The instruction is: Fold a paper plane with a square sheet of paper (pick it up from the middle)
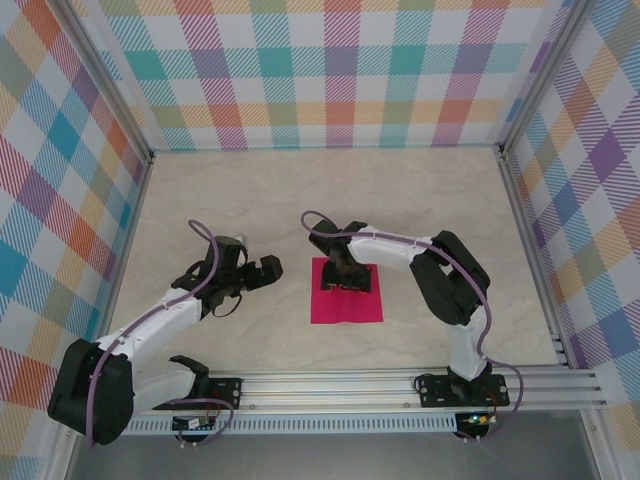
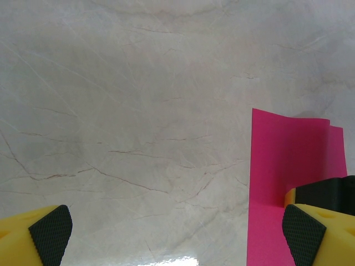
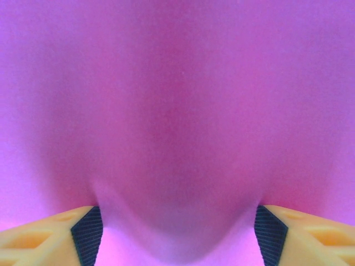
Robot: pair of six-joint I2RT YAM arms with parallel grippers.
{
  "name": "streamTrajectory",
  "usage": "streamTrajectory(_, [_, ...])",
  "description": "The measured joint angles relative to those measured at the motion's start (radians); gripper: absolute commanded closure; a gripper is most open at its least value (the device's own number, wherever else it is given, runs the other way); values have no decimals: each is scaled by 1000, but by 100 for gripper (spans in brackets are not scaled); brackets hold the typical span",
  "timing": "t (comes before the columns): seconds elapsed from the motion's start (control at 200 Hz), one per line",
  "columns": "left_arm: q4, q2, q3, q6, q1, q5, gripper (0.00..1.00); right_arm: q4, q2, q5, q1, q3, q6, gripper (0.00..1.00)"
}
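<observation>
Along the near edge of the tabletop a metal rail was seen, and both arm bases were bolted to it, one towards the near left corner and one towards the near right corner. The square sheet of paper was found flat on the tabletop at about mid-width, closer to the near edge than to the far edge, with its sides roughly parallel to the tabletop's edges.

The right pincer was set down on the far half of the sheet, near its middle. In the right wrist view the pincer was shown spread, the pads pressed onto the pink paper, which was humped up between them. A firm pinch on the paper could not be made out.

The left pincer was held just to the left of the sheet, apart from it and towards the left edge. In the left wrist view it was shown spread wide with nothing between the fingers, bare marbled tabletop beneath, and the sheet's left edge beside the right-hand finger.

Beyond the far edge a chequered wall was seen.
</observation>
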Motion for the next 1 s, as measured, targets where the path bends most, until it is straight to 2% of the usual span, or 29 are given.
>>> streamTrajectory(0.075, [0, 0, 0, 0, 0, 0, 0, 0, 0, -1, 0, 2, -5, 34])
streamTrajectory(0.235, [0, 0, 0, 0, 0, 0, 0, 0, -1, -4, 0, 4, -37, 54])
streamTrajectory(0.51, [-12, 0, 2, 0, 0, 0, 0, 7, -12, -8, 0, 0, -68, 74])
streamTrajectory(0.77, [-30, 0, 11, 0, 0, 0, 0, 63, -129, -78, -2, -30, -77, 76])
streamTrajectory(1.0, [-40, -13, 32, -2, 0, 5, 0, 286, -317, -341, -73, -152, -43, 74])
